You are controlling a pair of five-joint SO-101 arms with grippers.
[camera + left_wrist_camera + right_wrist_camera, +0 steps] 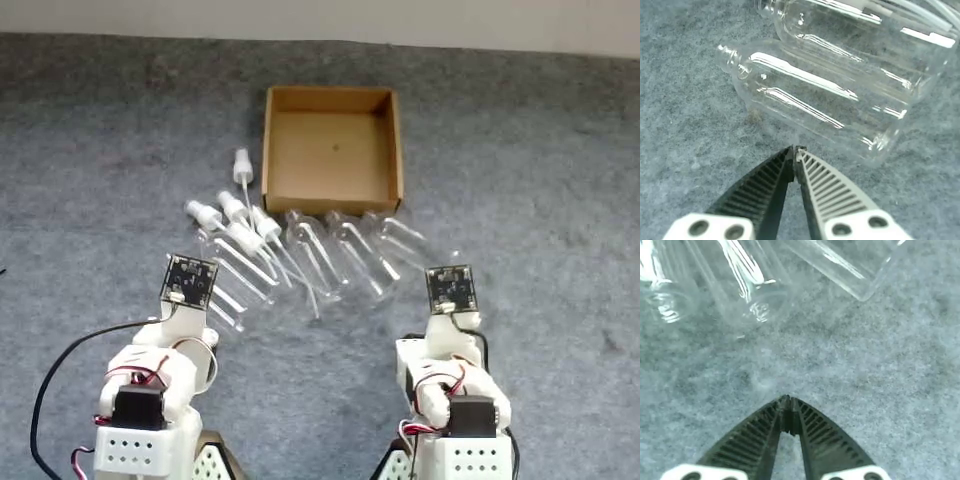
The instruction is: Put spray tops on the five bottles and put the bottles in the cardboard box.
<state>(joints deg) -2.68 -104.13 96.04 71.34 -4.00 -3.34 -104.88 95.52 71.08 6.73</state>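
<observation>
The left tool (795, 150) and right tool (789, 402) were pressed together, empty. Bottles (360, 258) lay mid-frame below the box (397, 150).

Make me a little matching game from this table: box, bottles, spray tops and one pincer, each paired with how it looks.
Things:
1. cardboard box
2. bottles
3. spray tops
4. left pincer

States:
A. shut, tip near a bottle
B. white, with thin tubes
C. clear, lying on their sides
D. brown, open on top

Pairs: 1-D, 2-C, 3-B, 4-A
</observation>
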